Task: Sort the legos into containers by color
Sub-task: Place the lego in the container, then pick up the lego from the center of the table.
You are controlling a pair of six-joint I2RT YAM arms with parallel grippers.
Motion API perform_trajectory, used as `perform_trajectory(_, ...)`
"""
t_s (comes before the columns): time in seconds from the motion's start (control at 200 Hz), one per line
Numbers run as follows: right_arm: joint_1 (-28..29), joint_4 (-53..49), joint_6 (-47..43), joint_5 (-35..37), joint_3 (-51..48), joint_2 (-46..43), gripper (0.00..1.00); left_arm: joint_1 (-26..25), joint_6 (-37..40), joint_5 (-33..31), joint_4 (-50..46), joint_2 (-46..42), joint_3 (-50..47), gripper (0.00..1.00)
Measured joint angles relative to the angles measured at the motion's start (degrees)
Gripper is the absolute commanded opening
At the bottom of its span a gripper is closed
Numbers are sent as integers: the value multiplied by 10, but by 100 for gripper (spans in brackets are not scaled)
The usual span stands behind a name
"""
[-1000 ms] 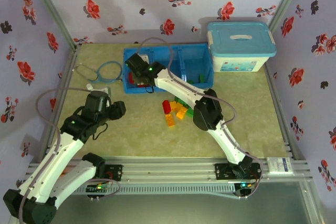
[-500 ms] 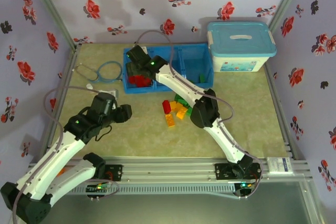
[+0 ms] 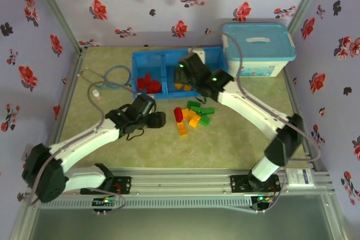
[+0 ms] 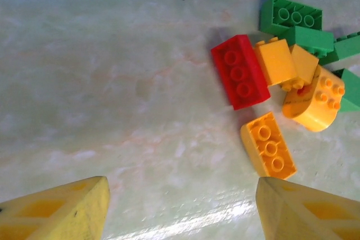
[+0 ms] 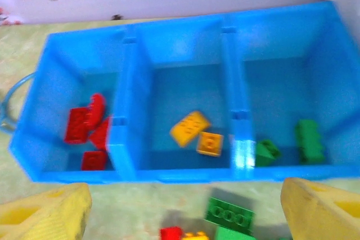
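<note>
Legos (image 4: pixel 243 71): red, org, grn studded bricks; jumbled heap.

Soft, even overhead light fills the top view, leaving only faint shadows on the desk (image 3: pixel 140 150). In the left wrist view the legos (image 4: pixel 275 66) are sharp, with short, dim shadows on their far-left sides, and a white glare streak crosses the near desk. The right wrist view is blurred throughout: the tray (image 5: pixel 174 175) looks smeared, and a bright glint sits on its right divider (image 5: pixel 243 155).

You had loose legos (image 3: pixel 193 117) just before the tray (image 5: pixel 180 173), more inside each compartment (image 5: pixel 169 91). Bin (image 3: pixel 257 49) stood at its right.
</note>
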Motion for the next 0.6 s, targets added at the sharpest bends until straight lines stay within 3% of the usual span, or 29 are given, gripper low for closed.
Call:
perform_trajectory(0.285, -31, 12, 45, 8, -208, -134, 88, 0, -17, 42, 83, 168, 66, 70)
perform_trajectory(0.6, -51, 14, 72, 8, -283, -206, 85, 1, -17, 47, 97, 280, 134, 66)
